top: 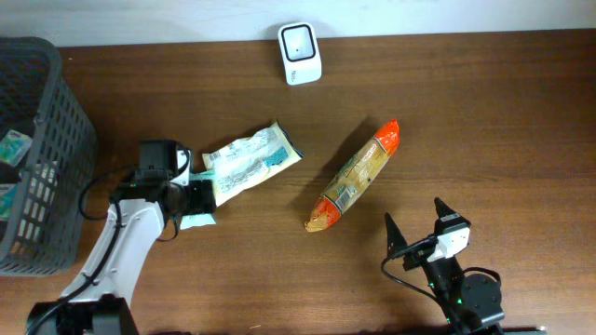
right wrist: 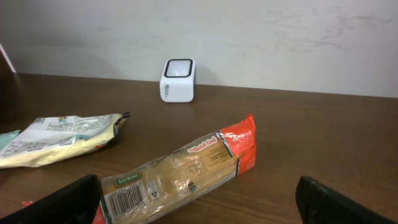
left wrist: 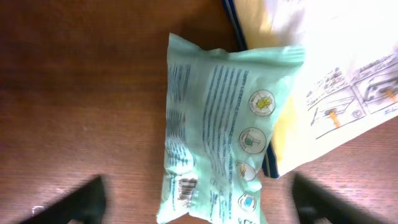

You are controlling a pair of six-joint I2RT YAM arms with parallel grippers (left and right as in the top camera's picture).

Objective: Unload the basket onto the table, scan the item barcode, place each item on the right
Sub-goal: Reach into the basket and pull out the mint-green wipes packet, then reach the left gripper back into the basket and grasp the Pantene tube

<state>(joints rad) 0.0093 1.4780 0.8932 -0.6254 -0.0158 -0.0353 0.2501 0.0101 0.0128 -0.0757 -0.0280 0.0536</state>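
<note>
A mint-green packet (left wrist: pixel 217 137) lies flat on the wooden table, its barcode (left wrist: pixel 186 190) facing up near its lower end. My left gripper (left wrist: pixel 199 204) hangs over it, open, its dark fingers wide apart on either side and clear of the packet. In the overhead view the left gripper (top: pixel 196 197) covers most of the mint packet (top: pixel 197 221). The white scanner (top: pixel 300 53) stands at the table's far edge, also seen as the scanner (right wrist: pixel 178 79) in the right wrist view. My right gripper (top: pixel 413 212) is open and holds nothing.
A yellow-white packet (top: pixel 247 158) lies under the mint one's far corner. A long pasta packet (top: pixel 358 177) with orange ends lies mid-table, its barcode (right wrist: pixel 127 199) facing the right wrist camera. A dark mesh basket (top: pixel 47 167) holding items stands at the left edge.
</note>
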